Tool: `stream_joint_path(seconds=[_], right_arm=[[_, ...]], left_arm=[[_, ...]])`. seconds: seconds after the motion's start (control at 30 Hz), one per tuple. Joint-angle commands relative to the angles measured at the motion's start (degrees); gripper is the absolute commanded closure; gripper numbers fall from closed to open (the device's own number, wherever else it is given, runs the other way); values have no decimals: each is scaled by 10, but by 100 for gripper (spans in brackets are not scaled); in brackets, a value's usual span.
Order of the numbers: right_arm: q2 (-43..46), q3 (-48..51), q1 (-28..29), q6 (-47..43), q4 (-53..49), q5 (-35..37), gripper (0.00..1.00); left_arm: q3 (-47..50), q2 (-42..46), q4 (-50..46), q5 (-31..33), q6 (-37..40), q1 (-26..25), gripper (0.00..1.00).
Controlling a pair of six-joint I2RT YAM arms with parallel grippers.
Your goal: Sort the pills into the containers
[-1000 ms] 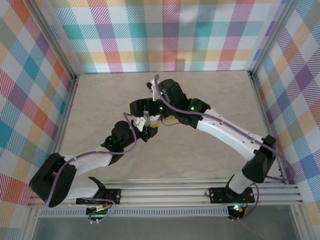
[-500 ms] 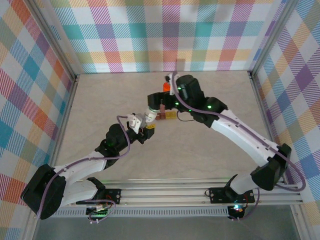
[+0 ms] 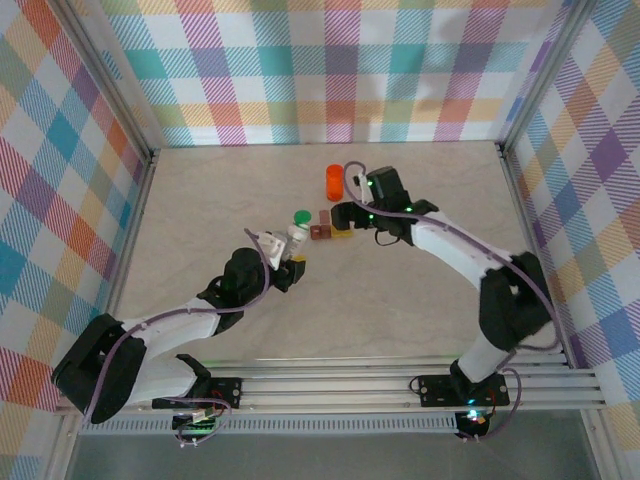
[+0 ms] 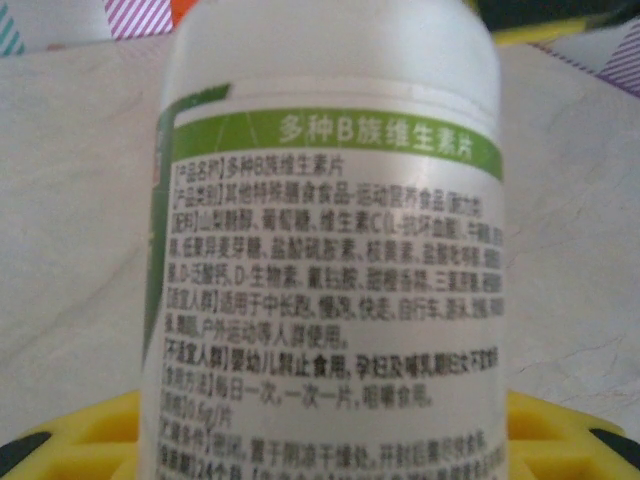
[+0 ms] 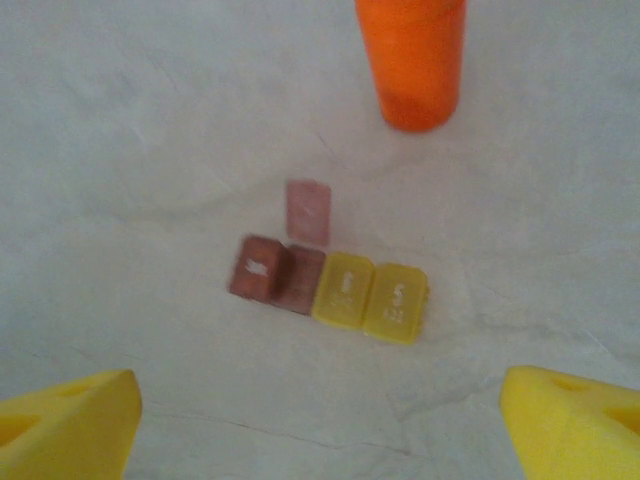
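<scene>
Left claw [image 3: 291,267] is clamped on a white vitamin bottle [image 4: 330,250] with a green cap [image 3: 302,215]. At the bottle's 3 o'clock, a four-cell pill organizer [image 5: 330,285] lies on the counter [image 3: 220,200], one brown lid flipped open. Right claw [image 5: 320,430] hangs over it, spread wide and empty. An orange bottle [image 5: 410,60] sits apart at the organizer's 12 o'clock.

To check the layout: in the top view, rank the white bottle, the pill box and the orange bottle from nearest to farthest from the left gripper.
1. white bottle, held in the fingers of the left gripper.
2. pill box, just right of the bottle.
3. orange bottle, farther back, toward the rear wall.
</scene>
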State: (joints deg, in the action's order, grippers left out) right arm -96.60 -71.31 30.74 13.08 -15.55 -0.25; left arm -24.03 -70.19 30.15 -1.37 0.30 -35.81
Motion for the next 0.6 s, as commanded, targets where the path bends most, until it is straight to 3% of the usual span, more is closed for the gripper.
stream_joint_path(seconds=[0.0, 0.23, 0.57], right_arm=[[-60, -47, -7, -76, -4, -24, 16], [-166, -124, -35, -115, -28, -84, 35], [-251, -207, -58, -133, -79, -119, 38]], left_arm=[[-11, -2, 21, 12, -15, 6, 100], [-5, 9, 25, -7, -10, 12, 100], [17, 30, 25, -13, -14, 14, 100]])
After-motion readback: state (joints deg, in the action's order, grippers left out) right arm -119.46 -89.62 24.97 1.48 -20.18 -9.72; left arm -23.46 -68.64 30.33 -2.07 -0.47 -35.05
